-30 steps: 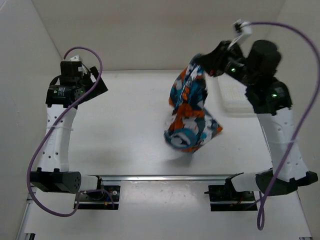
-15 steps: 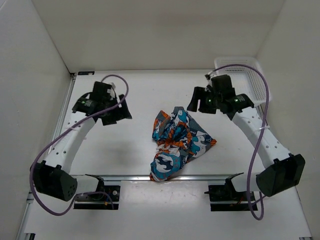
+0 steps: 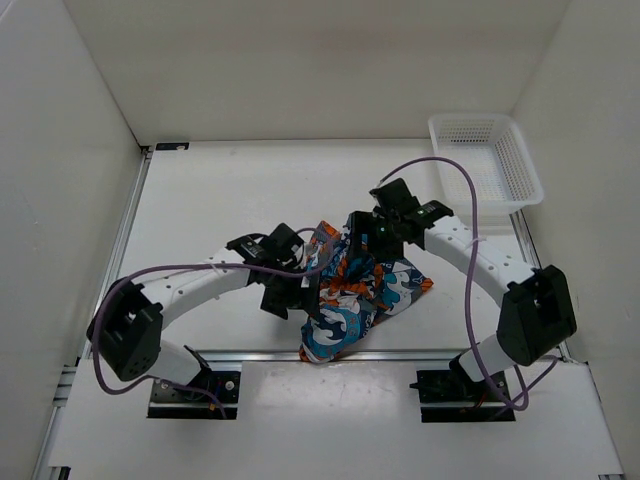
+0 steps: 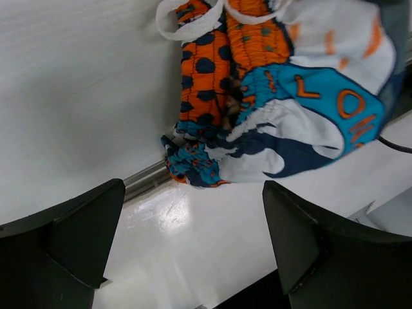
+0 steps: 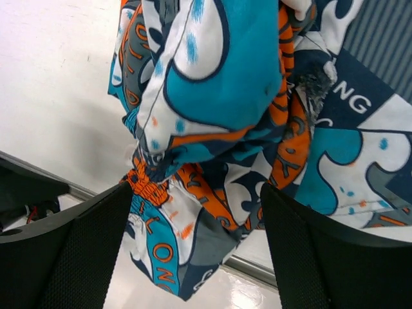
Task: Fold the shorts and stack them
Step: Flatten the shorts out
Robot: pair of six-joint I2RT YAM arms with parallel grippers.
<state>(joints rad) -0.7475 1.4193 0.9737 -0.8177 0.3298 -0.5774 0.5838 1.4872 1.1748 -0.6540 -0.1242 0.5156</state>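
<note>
Because the shorts lie as a crumpled heap, their legs and waist cannot be told apart, and from above both arms cover the heap's far and left parts. The left pincer sits at the heap's left edge and the right pincer over its far edge, but in the overhead view the dark fingertips merge with housing and cloth. The wrist views settle it. The left pincer is spread wide, with nothing between its fingers. The shorts lie just ahead of it, and a white drawstring loop is cut off by the top edge. The right pincer is likewise released, hanging above the shorts, which overflow that picture at the top and right. The orange lettering is only partly legible. The heap rests on a plain white desk, and its near end overlaps the metal rail below both pincers. White walls enclose the desk. A white mesh basket stands well beyond the right pincer, in the far right corner.
</note>
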